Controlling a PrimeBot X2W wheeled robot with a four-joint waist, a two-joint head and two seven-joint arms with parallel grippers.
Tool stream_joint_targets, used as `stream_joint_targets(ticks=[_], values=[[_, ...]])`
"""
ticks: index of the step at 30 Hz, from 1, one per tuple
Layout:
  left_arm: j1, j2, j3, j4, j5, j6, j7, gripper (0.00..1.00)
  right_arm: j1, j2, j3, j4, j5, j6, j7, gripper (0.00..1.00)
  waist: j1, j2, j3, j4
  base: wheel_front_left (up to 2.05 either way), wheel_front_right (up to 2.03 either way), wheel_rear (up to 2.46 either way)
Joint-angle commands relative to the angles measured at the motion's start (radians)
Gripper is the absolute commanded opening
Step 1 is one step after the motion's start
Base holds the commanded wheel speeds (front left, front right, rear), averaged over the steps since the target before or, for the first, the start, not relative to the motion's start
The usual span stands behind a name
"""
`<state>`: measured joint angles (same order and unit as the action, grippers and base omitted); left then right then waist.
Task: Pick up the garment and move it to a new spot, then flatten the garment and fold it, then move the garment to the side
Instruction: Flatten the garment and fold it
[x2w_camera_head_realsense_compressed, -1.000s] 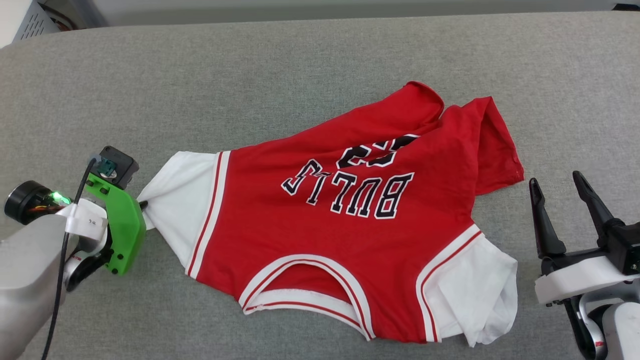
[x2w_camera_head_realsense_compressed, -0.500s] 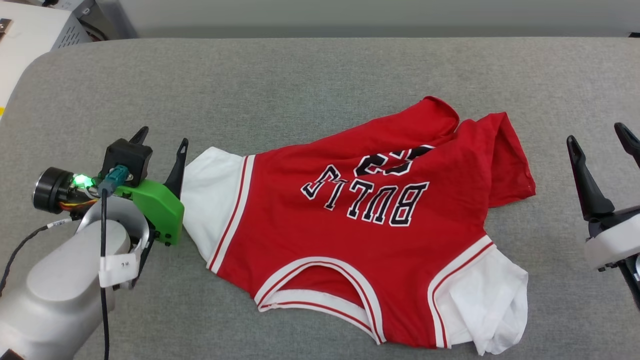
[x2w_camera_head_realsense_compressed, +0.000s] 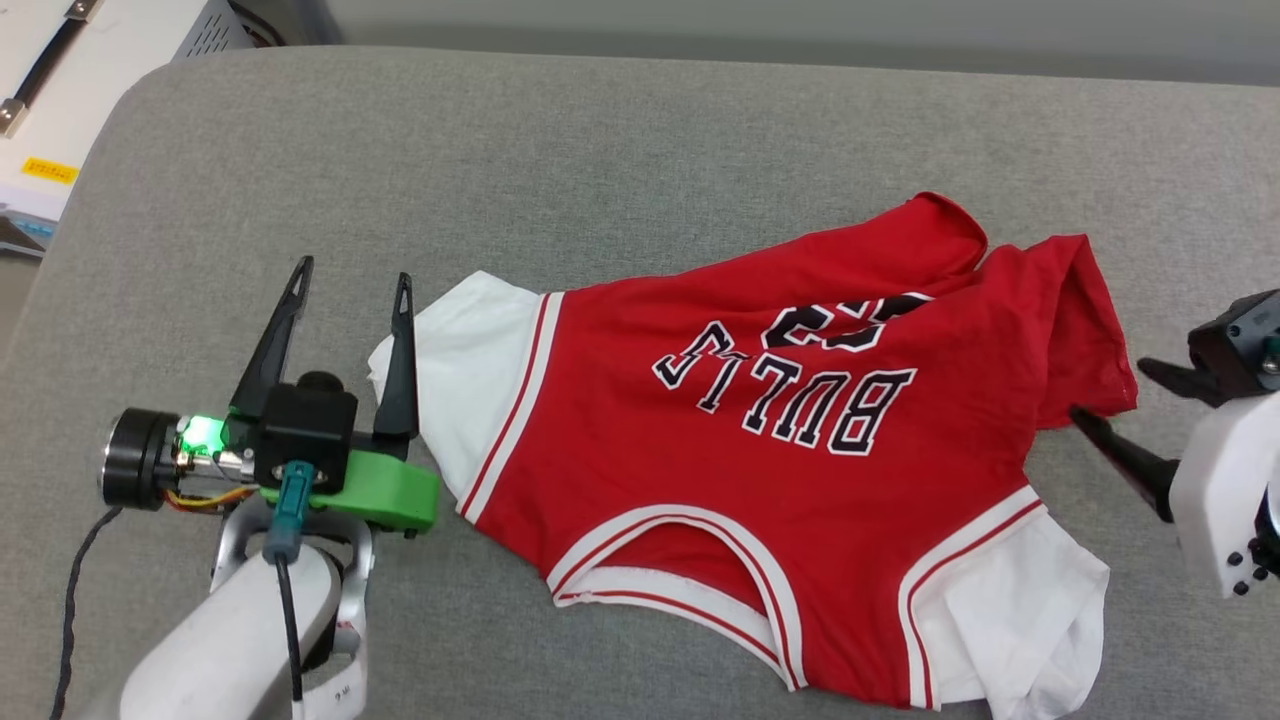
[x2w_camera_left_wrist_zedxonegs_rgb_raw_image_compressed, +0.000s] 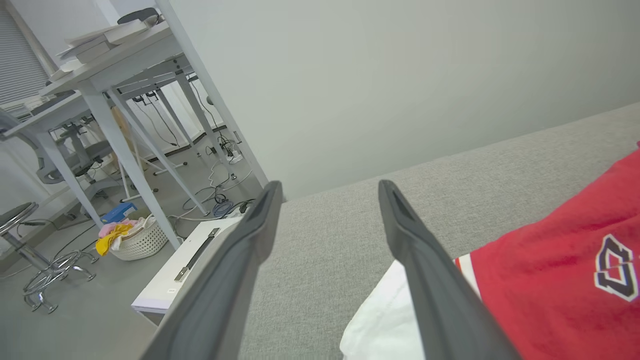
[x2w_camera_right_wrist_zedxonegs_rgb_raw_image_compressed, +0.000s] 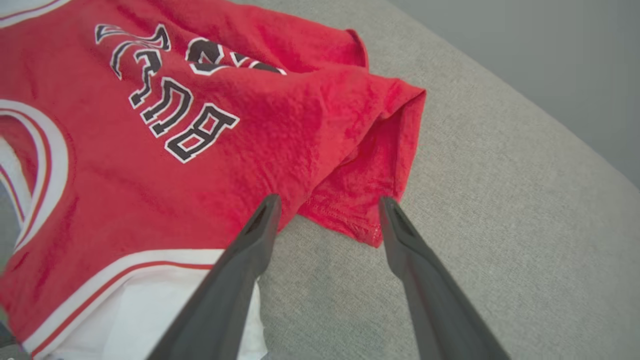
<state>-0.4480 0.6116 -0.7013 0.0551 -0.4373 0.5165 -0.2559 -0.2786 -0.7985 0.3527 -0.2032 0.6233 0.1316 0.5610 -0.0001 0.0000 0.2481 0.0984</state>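
Red fabric item, count one: the garment (x2w_camera_head_realsense_compressed: 780, 470) lies on the grey padded bench (x2w_camera_head_realsense_compressed: 600, 150), right of centre, chest side up, collar toward the robot. White sleeves, count two. One is spread out to the left. The other is bunched at the near right corner. The far hem is folded over on itself at the right, partly covering the number above the black "BULLS" lettering.

Grippers, count two, each with two dark fingers. The left gripper (x2w_camera_head_realsense_compressed: 352, 270) is raised well above the bench at the left sleeve, fingers spread apart and grasping nothing. Its right-hand finger is higher than the sleeve's edge and does not touch it. In the left wrist view the gripper (x2w_camera_left_wrist_zedxonegs_rgb_raw_image_compressed: 330, 185) frames bare grey bench, with the garment (x2w_camera_left_wrist_zedxonegs_rgb_raw_image_compressed: 550, 280) to one side.

The right gripper (x2w_camera_head_realsense_compressed: 1109, 389) is at the garment's right hem corner, fingers likewise apart and empty. In the right wrist view the gripper (x2w_camera_right_wrist_zedxonegs_rgb_raw_image_compressed: 328, 198) brackets that red hem corner of the garment (x2w_camera_right_wrist_zedxonegs_rgb_raw_image_compressed: 240, 150); whether the tips touch cloth cannot be told.

Beyond the bench: one white laundry basket (x2w_camera_left_wrist_zedxonegs_rgb_raw_image_compressed: 137, 240) on the floor.
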Motion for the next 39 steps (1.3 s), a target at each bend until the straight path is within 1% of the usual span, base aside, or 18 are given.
stream_joint_targets(ticks=[1, 4, 7, 10, 14, 19, 20, 21, 23, 26, 30, 34, 36, 39], values=[[0.039, -0.02, 0.029, -0.02, 0.033, 0.013, -0.006, 1.0, -0.026, -0.01, 0.026, 0.0, 0.035, -0.001, 0.035, 1.0, 0.0001, 0.0, 0.013, 0.012, 0.0, 0.0, 0.0], [0.096, -0.06, 0.083, -0.047, 0.08, 0.016, -0.006, 1.0, -0.054, -0.021, 0.085, 0.017, 0.089, -0.001, 0.085, 1.0, 0.0001, 0.0, 0.028, 0.026, 0.0, 0.0, 0.0], [0.14, -0.104, 0.134, -0.056, 0.117, 0.001, -0.006, 1.0, -0.089, -0.016, 0.138, 0.063, 0.11, -0.001, 0.098, 1.0, 0.0001, 0.0, 0.048, 0.041, 0.0, 0.0, 0.0], [0.159, -0.152, 0.172, -0.059, 0.155, -0.028, -0.006, 1.0, -0.114, -0.006, 0.191, 0.133, 0.11, -0.001, 0.096, 1.0, 0.0001, 0.0, 0.071, 0.066, 0.0, 0.0, 0.0], [0.166, -0.202, 0.225, -0.051, 0.197, -0.075, -0.006, 1.0, -0.136, 0.013, 0.258, 0.237, 0.1, -0.001, 0.072, 1.0, 0.0001, 0.0, 0.096, 0.089, 0.0, 0.0, 0.0], [0.179, -0.253, 0.28, -0.041, 0.241, -0.121, -0.006, 1.0, -0.14, 0.034, 0.356, 0.347, 0.091, -0.001, 0.027, 1.0, 0.0001, 0.0, 0.107, 0.1, 0.0, 0.0, 0.0], [0.182, -0.262, 0.291, -0.039, 0.251, -0.13, -0.006, 1.0, -0.144, 0.034, 0.374, 0.36, 0.091, -0.001, 0.01, 0.95, 0.0001, 0.0, 0.106, 0.099, 0.0, 0.0, 0.0], [0.187, -0.268, 0.3, -0.037, 0.258, -0.136, -0.006, 1.0, -0.149, 0.034, 0.384, 0.365, 0.089, -0.001, -0.009, 0.0, 0.0001, 0.0, 0.104, 0.097, 0.0, 0.0, 0.0], [0.197, -0.279, 0.321, -0.035, 0.272, -0.149, -0.006, 1.0, -0.163, 0.027, 0.396, 0.371, 0.077, -0.001, -0.06, 0.0, 0.0001, 0.0, 0.097, 0.089, 0.0, 0.0, 0.0], [0.214, -0.293, 0.348, -0.036, 0.292, -0.169, -0.006, 1.0, -0.183, 0.014, 0.386, 0.366, 0.073, -0.001, -0.135, 0.0, 0.0001, 0.0, 0.081, 0.077, 0.0, 0.0, 0.0], [0.23, -0.311, 0.373, -0.039, 0.314, -0.192, -0.006, 1.0, -0.224, -0.016, 0.334, 0.33, 0.072, -0.001, -0.192, 0.0, 0.0001, 0.0, 0.071, 0.07, 0.0, 0.0, 0.0], [0.229, -0.332, 0.384, -0.043, 0.336, -0.216, -0.006, 1.0, -0.278, -0.037, 0.287, 0.301, 0.07, -0.001, -0.183, 0.0, 0.0001, 0.0, 0.081, 0.079, 0.0, 0.0, 0.0], [0.228, -0.344, 0.387, -0.044, 0.346, -0.226, -0.006, 1.0, -0.318, -0.044, 0.284, 0.301, 0.049, -0.001, -0.161, 0.0, 0.0001, 0.0, 0.09, 0.089, 0.0, 0.0, 0.0], [0.224, -0.359, 0.393, -0.04, 0.356, -0.239, -0.006, 1.0, -0.376, -0.025, 0.281, 0.326, 0.063, -0.001, -0.129, 0.0, 0.0001, 0.0, 0.107, 0.106, 0.0, 0.0, 0.0]])
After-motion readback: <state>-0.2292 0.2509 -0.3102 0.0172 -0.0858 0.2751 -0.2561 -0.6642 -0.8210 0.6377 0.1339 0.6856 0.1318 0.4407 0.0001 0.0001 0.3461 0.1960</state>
